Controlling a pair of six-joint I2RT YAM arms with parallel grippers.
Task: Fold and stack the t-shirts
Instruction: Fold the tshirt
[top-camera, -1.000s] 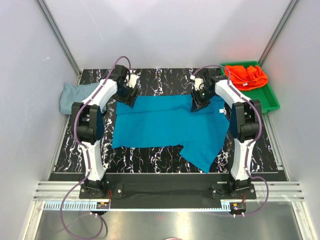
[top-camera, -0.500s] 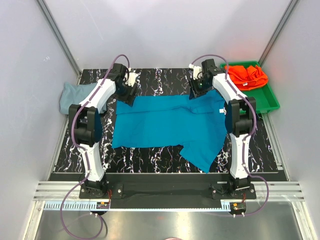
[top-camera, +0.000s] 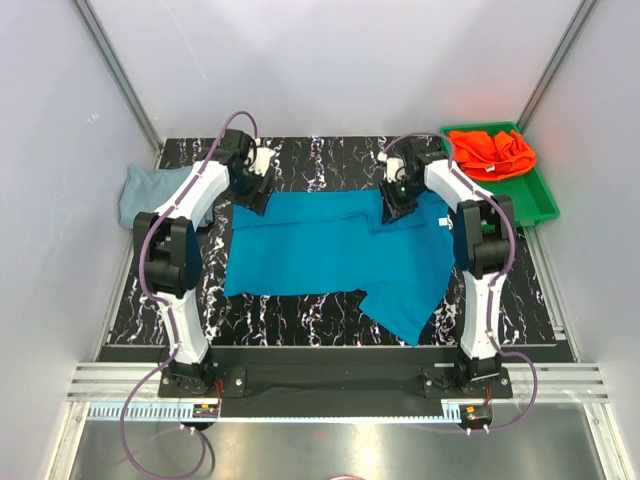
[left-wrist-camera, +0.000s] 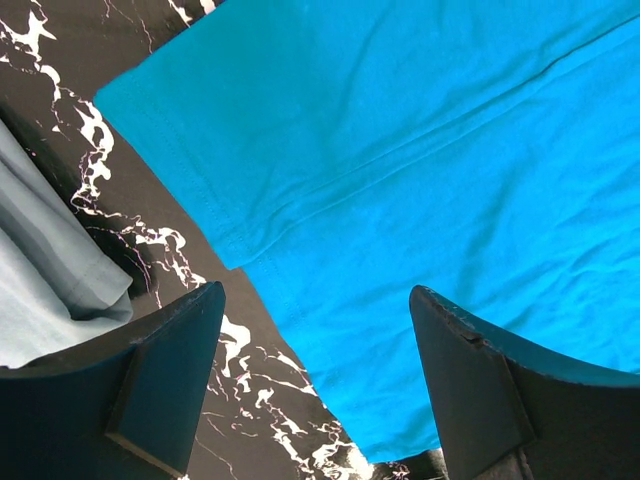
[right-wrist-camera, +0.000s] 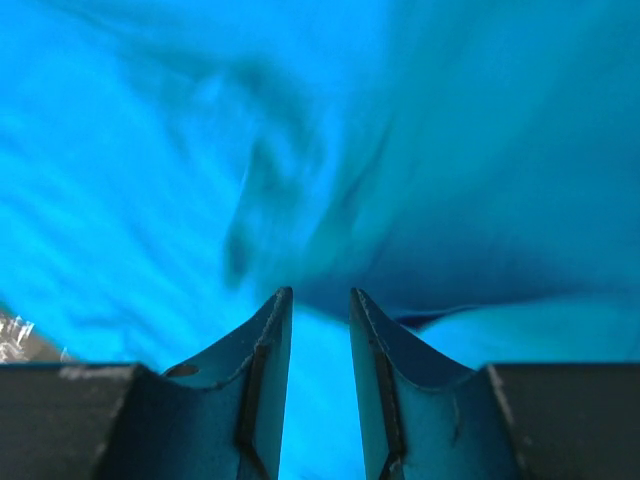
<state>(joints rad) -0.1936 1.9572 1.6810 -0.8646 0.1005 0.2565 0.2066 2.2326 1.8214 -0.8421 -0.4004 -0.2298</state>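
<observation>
Three t-shirts logged. Nearest, the teal t-shirt (top-camera: 320, 250) lies spread across the middle of the black marbled table (top-camera: 300, 312), with one flap running down toward the near right edge. At the shirt's far left corner the left gripper (top-camera: 255, 190) hovers with jaws spread wide. Its wrist view shows nothing between the fingers (left-wrist-camera: 165, 385), only the shirt's hemmed edge and bare table below. At the shirt's far edge, right of centre, the right gripper (top-camera: 392, 208) has its jaws drawn narrow on a raised, bunched fold of teal cloth. Its wrist view is blurred. The pale grey-blue t-shirt (top-camera: 145, 192) sits crumpled at the far left edge, apart from the teal one. The orange-red t-shirt (top-camera: 490, 150) is heaped in the green tray (top-camera: 535, 205) at the far right corner.
</observation>
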